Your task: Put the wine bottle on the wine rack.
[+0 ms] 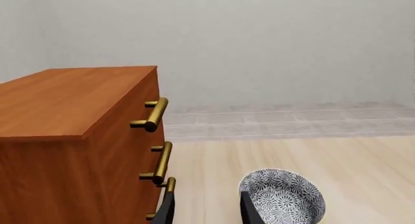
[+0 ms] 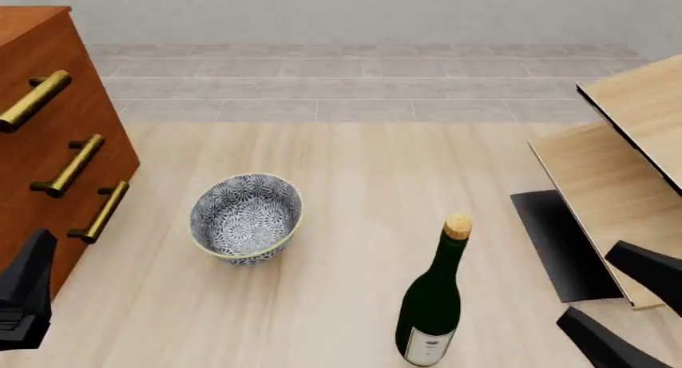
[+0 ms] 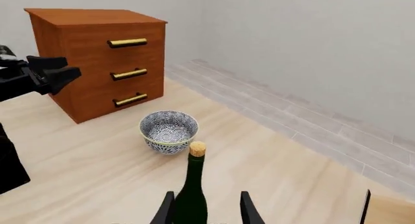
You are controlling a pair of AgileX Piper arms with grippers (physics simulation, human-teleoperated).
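Two fingers of the right gripper (image 3: 203,207) are still short of the bottle (image 2: 435,300), spread wide and not visibly touching the glass, lined up for a grasp. It stands upright at the front view's lower centre, well apart from the rack (image 2: 624,172) at right (its black base plate faces the bottle). Idle at lower left, the left gripper (image 1: 206,207) sits open beside the cabinet (image 2: 48,136), near the bowl (image 2: 246,217).
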